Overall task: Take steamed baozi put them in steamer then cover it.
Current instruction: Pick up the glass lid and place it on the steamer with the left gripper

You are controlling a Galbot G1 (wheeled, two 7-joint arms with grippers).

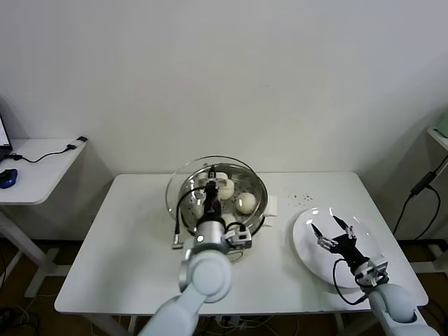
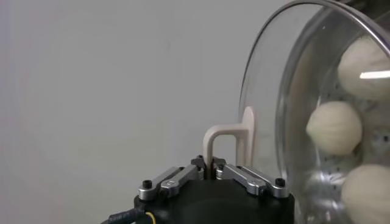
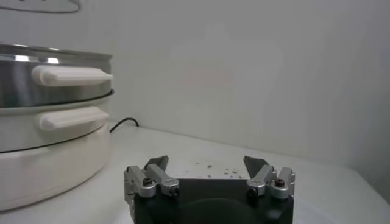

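Holding the cover (image 1: 217,185) by its handle above the steamer (image 1: 260,210), left gripper (image 1: 212,203) is clamped; baozi (image 1: 246,203) already inside. Left wrist: fingers (image 2: 241,176) pinch the handle (image 2: 228,140), lid not seated. Right wrist: right gripper (image 3: 206,173) spread, empty, beside steamer.

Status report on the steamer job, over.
Left gripper shut on lid handle, lid over steamer. Baozi inside. Right gripper open over plate. Nothing blocking.

Plain white wall (image 1: 280,77), white side desk (image 1: 38,164) at left.
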